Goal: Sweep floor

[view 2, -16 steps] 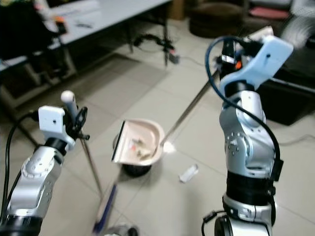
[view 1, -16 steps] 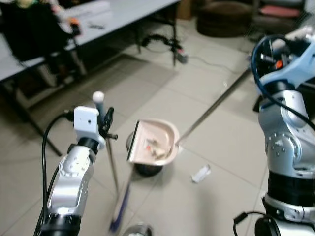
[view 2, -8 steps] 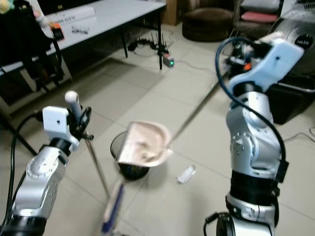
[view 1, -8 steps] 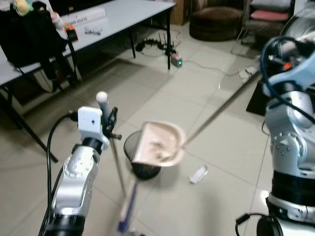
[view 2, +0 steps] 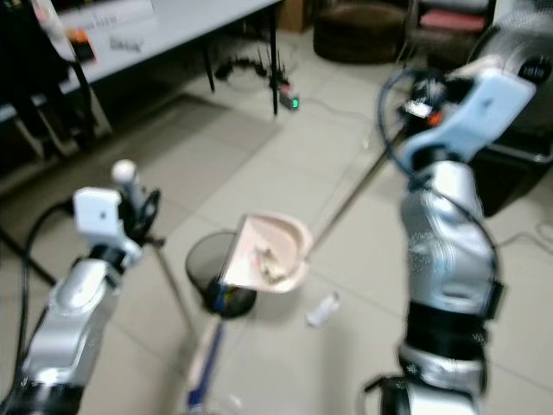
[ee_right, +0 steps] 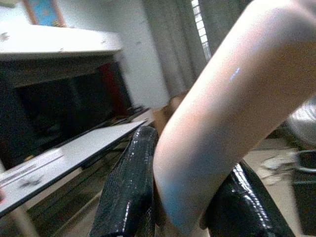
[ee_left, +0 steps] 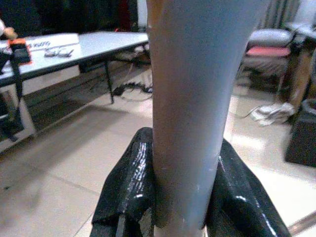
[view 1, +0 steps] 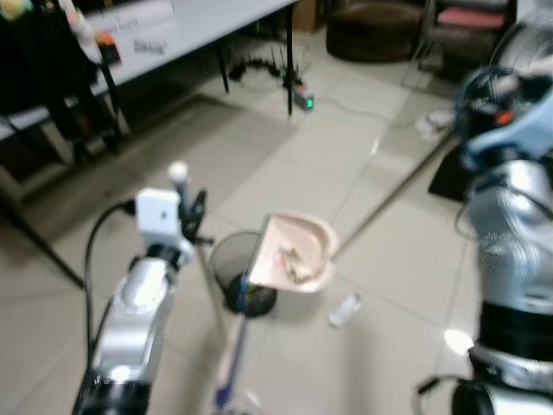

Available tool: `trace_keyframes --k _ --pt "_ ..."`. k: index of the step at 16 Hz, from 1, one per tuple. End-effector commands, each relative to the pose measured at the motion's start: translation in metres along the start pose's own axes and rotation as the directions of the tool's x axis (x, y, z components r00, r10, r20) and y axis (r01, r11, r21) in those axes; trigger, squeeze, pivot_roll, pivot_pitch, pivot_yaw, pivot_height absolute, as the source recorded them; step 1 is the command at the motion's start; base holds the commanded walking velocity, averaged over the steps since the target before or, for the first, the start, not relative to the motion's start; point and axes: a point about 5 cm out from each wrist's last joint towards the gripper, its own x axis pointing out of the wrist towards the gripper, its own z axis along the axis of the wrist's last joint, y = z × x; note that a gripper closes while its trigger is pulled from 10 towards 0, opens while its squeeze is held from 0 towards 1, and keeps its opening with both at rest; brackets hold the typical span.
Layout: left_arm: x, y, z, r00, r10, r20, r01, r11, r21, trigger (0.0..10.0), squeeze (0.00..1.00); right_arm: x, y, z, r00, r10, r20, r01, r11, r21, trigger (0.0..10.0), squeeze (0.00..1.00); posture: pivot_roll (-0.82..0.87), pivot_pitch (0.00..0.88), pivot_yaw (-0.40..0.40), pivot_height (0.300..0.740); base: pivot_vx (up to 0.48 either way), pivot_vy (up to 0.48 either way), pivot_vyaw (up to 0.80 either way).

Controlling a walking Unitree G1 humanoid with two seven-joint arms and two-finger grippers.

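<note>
My left gripper (view 1: 192, 218) is shut on the broom handle (ee_left: 197, 98), whose blue brush head (view 1: 232, 363) rests on the floor near my feet. A long metal pole (view 1: 393, 194) runs up to my right gripper (ee_right: 177, 182), which is shut on its pale curved grip (ee_right: 222, 113). On the pole's low end the pink dustpan (view 1: 298, 251) hangs tilted over a black bin (view 1: 233, 272). Scraps of debris (view 1: 294, 259) lie in the pan. One white scrap of litter (view 1: 344, 309) lies on the tiled floor to the right of the bin.
A long white table (view 1: 173, 30) with black legs stands at the back left, with a dark bag (view 1: 39, 65) on it. A power strip and cables (view 1: 298, 95) lie on the floor behind. A dark pouffe (view 1: 371, 30) and a black box (view 1: 449, 173) stand at the back right.
The camera has shifted. The dustpan now hangs a little further right of the bin, so more of the bin's open mouth shows. Both grippers keep their hold.
</note>
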Motion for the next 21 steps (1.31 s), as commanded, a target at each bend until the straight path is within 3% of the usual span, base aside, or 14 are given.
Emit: trace_keyframes --k 1,9,14,18,21 --pt "0.002 0.0 0.008 0.999 0.005 0.033 -0.005 1.0 0.014 10.0 0.0 0.004 0.001 0.009 0.999 0.01 0.034 -0.011 0.999 0.031 10.0 0.0 -0.07 0.014 0.033 0.74 0.439 0.0 0.0" --pt "0.001 0.001 0.005 1.0 0.017 0.026 -0.017 1.0 0.007 10.0 0.0 0.006 -0.005 0.008 0.999 -0.031 0.035 0.029 0.998 0.056 10.0 0.0 -0.07 0.015 0.029 0.74 0.436 0.0 0.0" --pt "-0.006 0.006 -0.004 1.0 0.004 -0.011 -0.003 0.998 0.056 10.0 0.0 0.007 -0.007 0.008 0.999 -0.04 0.033 0.038 0.998 0.059 10.0 0.0 -0.07 0.018 0.027 0.74 0.438 0.0 0.0" --pt "-0.008 0.008 -0.006 1.0 -0.003 -0.022 0.004 0.999 0.051 10.0 0.0 0.007 -0.009 0.008 0.998 -0.055 0.034 0.052 0.996 0.072 10.0 0.0 -0.07 0.018 0.03 0.74 0.42 0.0 0.0" --pt "-0.01 0.009 -0.011 0.998 0.005 -0.06 0.0 0.997 0.073 10.0 0.0 0.009 -0.009 0.008 0.998 -0.052 0.038 0.05 0.997 0.058 10.0 0.0 -0.07 0.018 0.033 0.74 0.0 0.0 0.0"
